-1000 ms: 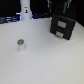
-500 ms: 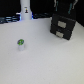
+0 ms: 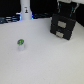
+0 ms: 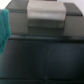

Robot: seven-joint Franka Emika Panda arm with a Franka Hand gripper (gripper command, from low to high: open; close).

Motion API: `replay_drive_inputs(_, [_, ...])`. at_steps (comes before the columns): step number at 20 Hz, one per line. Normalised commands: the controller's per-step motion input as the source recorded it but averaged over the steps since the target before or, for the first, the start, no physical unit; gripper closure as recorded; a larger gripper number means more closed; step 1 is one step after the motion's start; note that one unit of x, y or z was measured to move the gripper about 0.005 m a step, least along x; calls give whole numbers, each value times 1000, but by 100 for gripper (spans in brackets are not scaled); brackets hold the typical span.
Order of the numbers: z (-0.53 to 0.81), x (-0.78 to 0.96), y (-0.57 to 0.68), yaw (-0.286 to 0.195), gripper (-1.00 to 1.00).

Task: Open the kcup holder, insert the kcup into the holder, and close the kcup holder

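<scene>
A pale tabletop (image 3: 45, 62) fills most of the exterior view. The kcup holder (image 3: 63, 26), a black box with 2 pale handles on its front, sits toward the exterior view's right, at the back of the table. Both drawer fronts look flush with the box, so it appears closed. The robot arm (image 3: 68, 6) hangs directly above and behind it, and its gripper is hidden in the dark blur there; whether the claw is spread or pressed together cannot be told.

The kcup (image 3: 21, 44), a tiny pale pod with a green top, stands alone on the table toward the exterior view's left, well apart from the holder and untouched.

The wrist view shows a blurred close look at a dark surface of the holder with 1 pale handle (image 4: 46, 13); a teal finger is seen at the left edge.

By this evidence, all 3 steps remain: the drawer is not yet opened, the pod not yet inserted, and the closing still to come.
</scene>
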Motion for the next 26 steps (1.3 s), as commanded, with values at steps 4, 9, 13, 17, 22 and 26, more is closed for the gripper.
replay_drive_inputs(4, [-405, -290, 52, -56, -100])
replay_drive_inputs(9, [-372, -300, 60, -14, -100])
replay_drive_inputs(13, [-401, -400, 88, 5, -100])
replay_drive_inputs(17, [-468, -444, 30, -15, -100])
replay_drive_inputs(22, [-511, -347, -3, -27, -100])
replay_drive_inputs(26, [-471, -316, -2, -29, -100])
